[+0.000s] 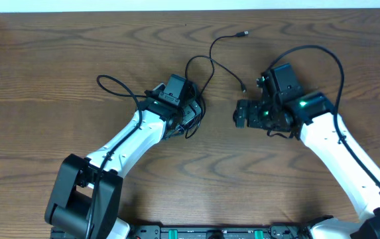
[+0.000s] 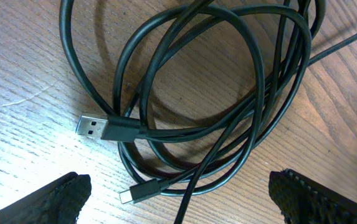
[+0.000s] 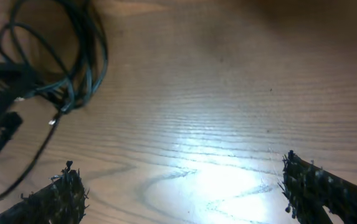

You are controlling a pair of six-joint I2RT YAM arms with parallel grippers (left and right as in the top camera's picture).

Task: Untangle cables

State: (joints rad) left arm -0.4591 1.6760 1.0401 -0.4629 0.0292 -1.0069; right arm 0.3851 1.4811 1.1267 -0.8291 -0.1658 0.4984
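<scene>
The cables are thin black cords coiled in loose overlapping loops (image 2: 197,81) on the wooden table. In the left wrist view a silvery USB-A plug (image 2: 94,126) and a smaller plug (image 2: 138,194) lie at the coil's near edge. My left gripper (image 2: 178,208) is open, its fingers on either side of the coil's near edge and holding nothing. Overhead, it (image 1: 191,116) covers most of the coil. Loose strands run out to a plug at the back (image 1: 244,32) and another (image 1: 243,87) near my right gripper (image 1: 240,114). The right gripper (image 3: 194,196) is open over bare wood, the coil (image 3: 72,62) to its left.
The left arm's own wire loops out to its left. The right arm's own thick black wire (image 1: 322,50) arches above its wrist. The table's back edge (image 1: 190,9) meets a white surface.
</scene>
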